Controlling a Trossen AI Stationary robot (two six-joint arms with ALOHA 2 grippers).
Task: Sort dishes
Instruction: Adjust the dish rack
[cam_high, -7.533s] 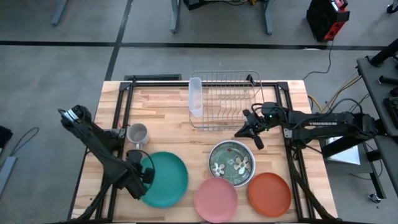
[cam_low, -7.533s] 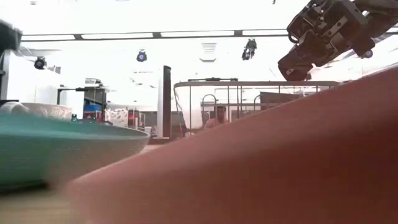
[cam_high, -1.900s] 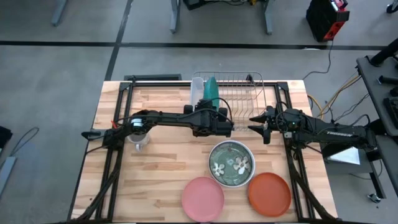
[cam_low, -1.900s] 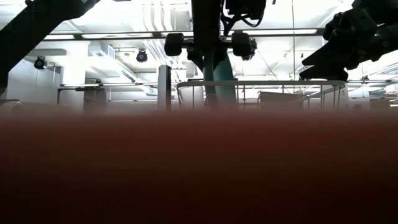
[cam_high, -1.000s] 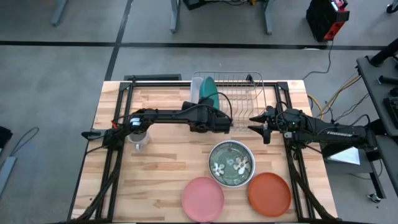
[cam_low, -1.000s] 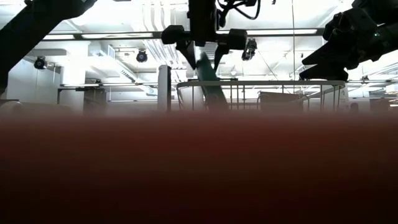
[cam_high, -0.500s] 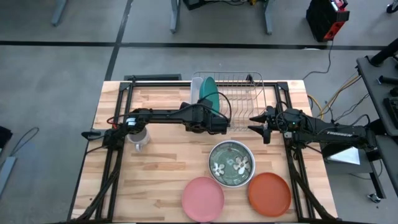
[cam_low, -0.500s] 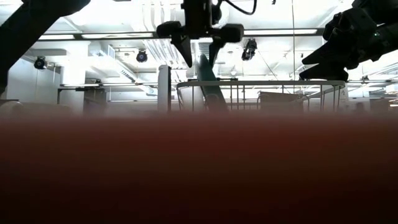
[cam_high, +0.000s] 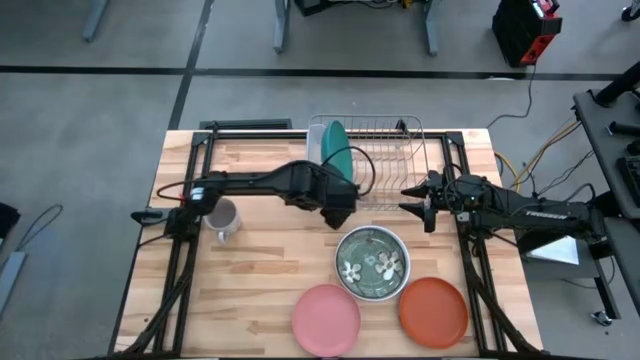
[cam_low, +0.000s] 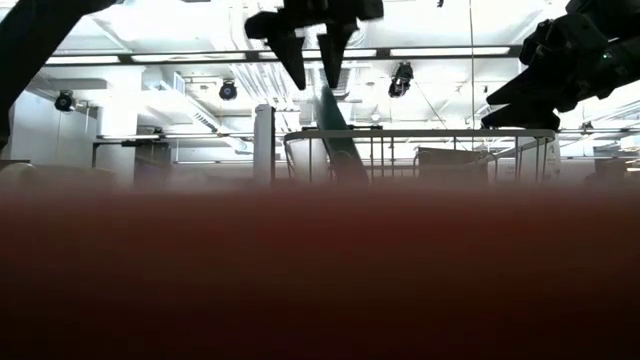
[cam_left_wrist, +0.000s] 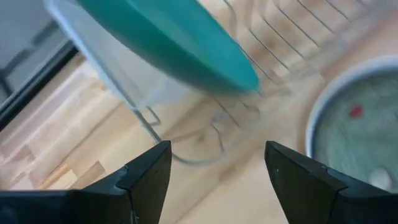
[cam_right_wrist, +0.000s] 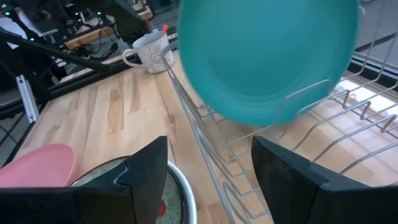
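Observation:
The large teal plate (cam_high: 338, 150) stands on its edge in the wire rack (cam_high: 390, 150), its top leaning left toward a clear plastic box (cam_high: 315, 145) at the rack's left end. My left gripper (cam_high: 338, 214) hangs open just in front of the rack, fingers (cam_left_wrist: 149, 171) apart with nothing between them. My right gripper (cam_high: 406, 208) waits open at the rack's near right corner, facing the teal plate (cam_right_wrist: 267, 56). The pink plate (cam_high: 325, 320) and the orange-red plate (cam_high: 433, 312) lie flat near the front edge, the green flowered bowl behind them.
A small grey mug (cam_high: 222, 218) stands under my left arm at the table's left. The pink plate (cam_low: 320, 280) fills the lower half of the low view. Bare wood lies between the rack and the flat plates.
My left gripper has drawn back from the teal plate's top toward the table's near edge and a little left, rising, its fingers staying apart. The teal plate stays leaning in the rack. My right arm has kept still.

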